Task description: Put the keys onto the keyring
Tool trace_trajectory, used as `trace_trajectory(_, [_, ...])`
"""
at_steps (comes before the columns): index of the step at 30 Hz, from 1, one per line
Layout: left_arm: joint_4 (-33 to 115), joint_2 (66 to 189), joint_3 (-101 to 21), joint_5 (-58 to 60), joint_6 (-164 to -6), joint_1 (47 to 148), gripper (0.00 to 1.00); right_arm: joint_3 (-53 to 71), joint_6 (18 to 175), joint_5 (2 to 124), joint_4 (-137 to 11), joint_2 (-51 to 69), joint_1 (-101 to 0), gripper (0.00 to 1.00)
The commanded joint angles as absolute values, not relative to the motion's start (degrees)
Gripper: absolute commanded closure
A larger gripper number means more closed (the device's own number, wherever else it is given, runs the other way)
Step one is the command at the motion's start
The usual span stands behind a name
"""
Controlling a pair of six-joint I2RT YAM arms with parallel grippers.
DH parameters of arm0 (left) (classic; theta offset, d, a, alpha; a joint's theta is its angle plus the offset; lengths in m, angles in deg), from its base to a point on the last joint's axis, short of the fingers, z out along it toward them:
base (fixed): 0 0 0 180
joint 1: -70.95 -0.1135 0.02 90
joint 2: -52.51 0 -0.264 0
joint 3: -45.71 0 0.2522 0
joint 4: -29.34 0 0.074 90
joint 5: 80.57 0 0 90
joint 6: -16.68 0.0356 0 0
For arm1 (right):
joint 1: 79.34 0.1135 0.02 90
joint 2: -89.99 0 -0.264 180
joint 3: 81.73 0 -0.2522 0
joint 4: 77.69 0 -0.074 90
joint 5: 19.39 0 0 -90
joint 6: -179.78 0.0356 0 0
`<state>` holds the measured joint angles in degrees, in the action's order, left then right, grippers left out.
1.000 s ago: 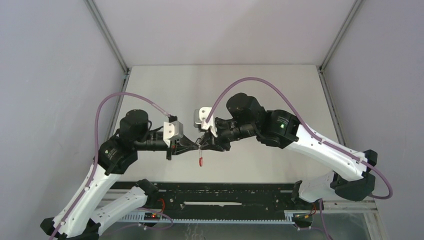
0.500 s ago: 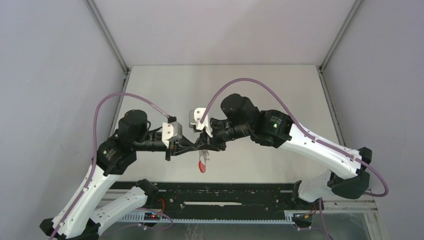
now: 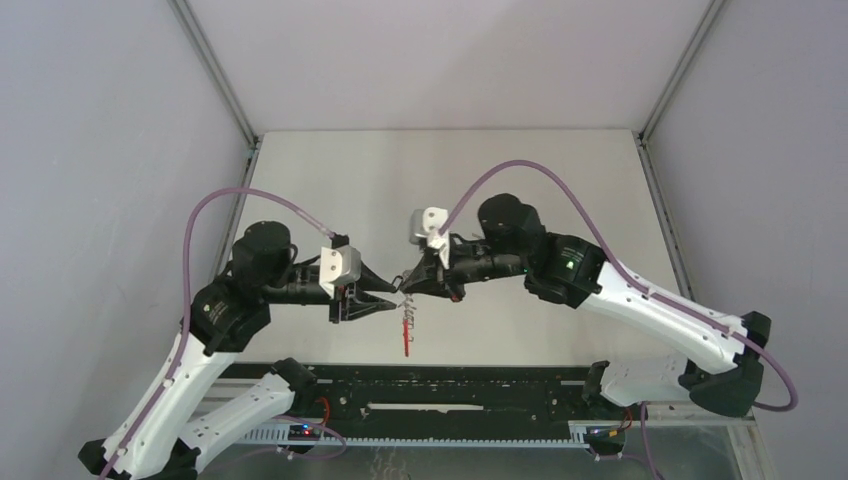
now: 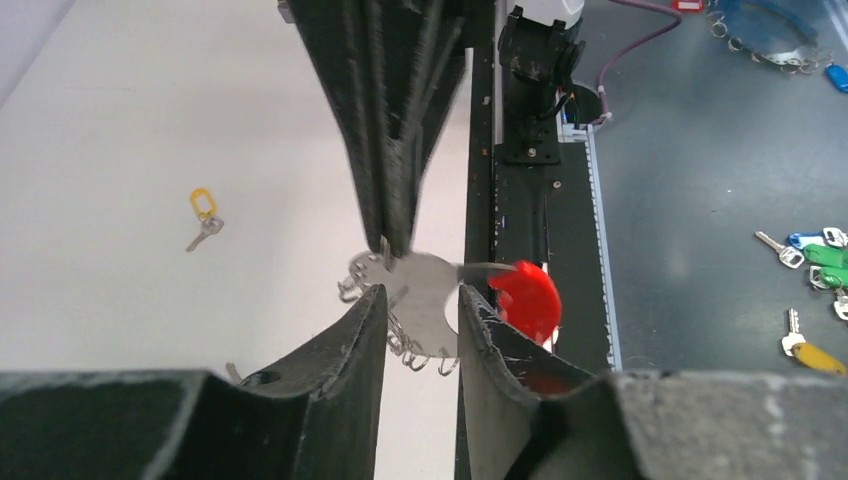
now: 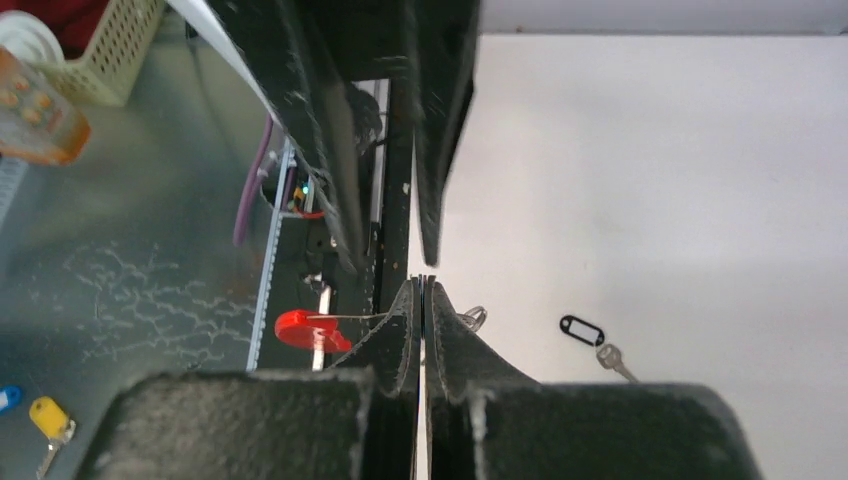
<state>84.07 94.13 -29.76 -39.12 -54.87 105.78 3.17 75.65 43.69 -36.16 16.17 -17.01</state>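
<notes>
The keyring (image 3: 405, 322) hangs in the air between my two grippers, its red band at the bottom. My right gripper (image 3: 408, 284) is shut on its thin silver plate, seen edge-on in the right wrist view (image 5: 421, 285), with the red band (image 5: 300, 328) to the left. My left gripper (image 3: 385, 300) is open; the plate and wire rings (image 4: 425, 290) show just beyond its tips (image 4: 420, 300). The yellow-tagged key (image 4: 203, 215) lies on the white table. The black-tagged key (image 5: 590, 335) lies on the table too.
A black rail (image 3: 430, 395) runs along the table's near edge under the keyring. Beyond it, on the dark lower surface, lie several spare keys with coloured tags (image 4: 820, 260) and a blue keyring (image 4: 780, 40). Grey walls close in both sides.
My left gripper's jaws have parted. The right gripper has barely moved, but the keyring now hangs straighter.
</notes>
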Motion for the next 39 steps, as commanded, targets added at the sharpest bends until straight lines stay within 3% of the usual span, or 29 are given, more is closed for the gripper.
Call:
trace_trajectory(1, [80.0, 92.79, -29.73, -41.75, -58.04, 106.11, 0.62, 13.3, 88.67, 34.97, -61.86, 24.05, -20.79, 1.0])
trace_trajectory(13, [71.28, 91.18, -26.15, -41.13, -67.51, 106.11, 0.64, 27.31, 105.81, 31.88, -93.38, 25.94, -21.26, 1.0])
trace_trajectory(30, [63.47, 89.92, -25.24, -46.13, -77.69, 106.04, 0.66, 30.52, 105.78, 36.86, -98.49, 26.13, -18.55, 1.0])
trace_trajectory(36, [64.13, 88.98, -23.91, -44.39, -75.89, 106.01, 0.82, 31.65, 107.59, 37.12, -101.94, 26.14, -18.43, 1.0])
trace_trajectory(39, [61.68, 88.45, -23.7, -43.64, -77.19, 106.02, 0.85, 31.99, 108.43, 37.12, -103.26, 25.82, -18.17, 1.0])
